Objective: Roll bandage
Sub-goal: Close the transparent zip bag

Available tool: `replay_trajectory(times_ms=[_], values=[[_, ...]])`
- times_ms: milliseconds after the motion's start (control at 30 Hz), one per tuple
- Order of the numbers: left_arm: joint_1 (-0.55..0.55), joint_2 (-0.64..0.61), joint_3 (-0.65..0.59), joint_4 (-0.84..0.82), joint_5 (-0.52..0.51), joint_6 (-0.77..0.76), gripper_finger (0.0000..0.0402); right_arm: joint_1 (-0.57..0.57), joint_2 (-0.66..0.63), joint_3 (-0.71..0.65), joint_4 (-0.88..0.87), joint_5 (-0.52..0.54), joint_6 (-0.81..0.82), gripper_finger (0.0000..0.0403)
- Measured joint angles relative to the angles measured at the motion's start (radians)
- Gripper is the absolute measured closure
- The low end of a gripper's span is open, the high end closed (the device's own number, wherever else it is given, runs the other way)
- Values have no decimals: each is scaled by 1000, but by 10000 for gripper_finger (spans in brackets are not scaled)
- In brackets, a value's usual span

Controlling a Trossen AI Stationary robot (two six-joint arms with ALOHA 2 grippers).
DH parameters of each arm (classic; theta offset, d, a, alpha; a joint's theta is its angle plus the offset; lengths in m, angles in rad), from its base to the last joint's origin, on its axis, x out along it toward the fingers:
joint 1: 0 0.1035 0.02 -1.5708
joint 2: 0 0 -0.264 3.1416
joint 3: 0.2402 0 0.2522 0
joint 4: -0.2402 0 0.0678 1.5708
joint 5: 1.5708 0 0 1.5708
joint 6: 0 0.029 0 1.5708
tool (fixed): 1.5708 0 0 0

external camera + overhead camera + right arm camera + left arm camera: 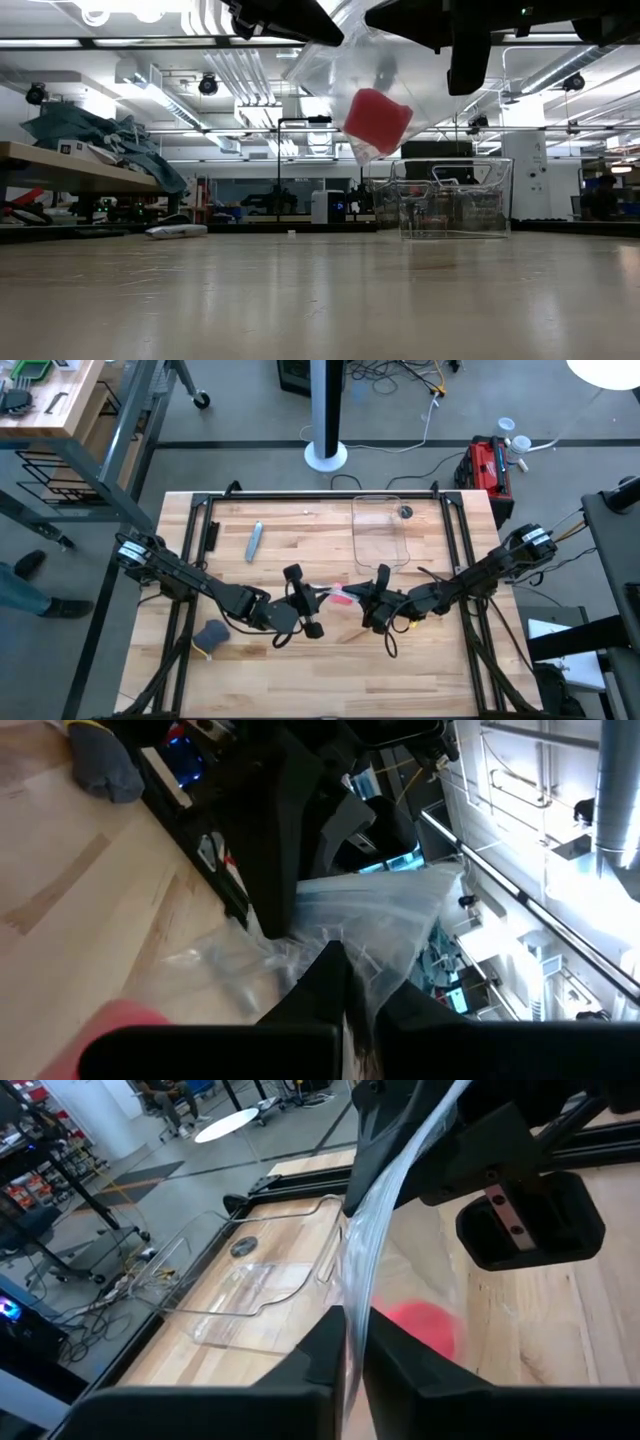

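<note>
Low view: both grippers pinch a clear plastic bag (345,70) aloft above the table (300,300), the rolled pink bandage (377,119) apparently inside; left gripper (350,1345) and right gripper (350,990) clamped on film.

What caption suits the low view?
Clear crinkled plastic bag holding a compact pink-red bandage roll hangs above the table.

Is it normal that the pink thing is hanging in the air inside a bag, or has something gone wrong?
It does look odd: the bandage, a compact pink roll, sits inside a clear plastic bag held above the table, pinched between the left gripper and right gripper. Nothing looks spilled or damaged.
</note>
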Motion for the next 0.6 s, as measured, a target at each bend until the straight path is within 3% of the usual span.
replay_trajectory(times_ms=[367,533,600], values=[[-1,0,0,-17,8,-56,342,0,0,0,-6,0,10,403],[-4,0,0,-27,9,-47,393,0,0,0,-38,0,10,403],[-4,0,0,-28,9,-48,383,0,0,0,-44,1,11,403]])
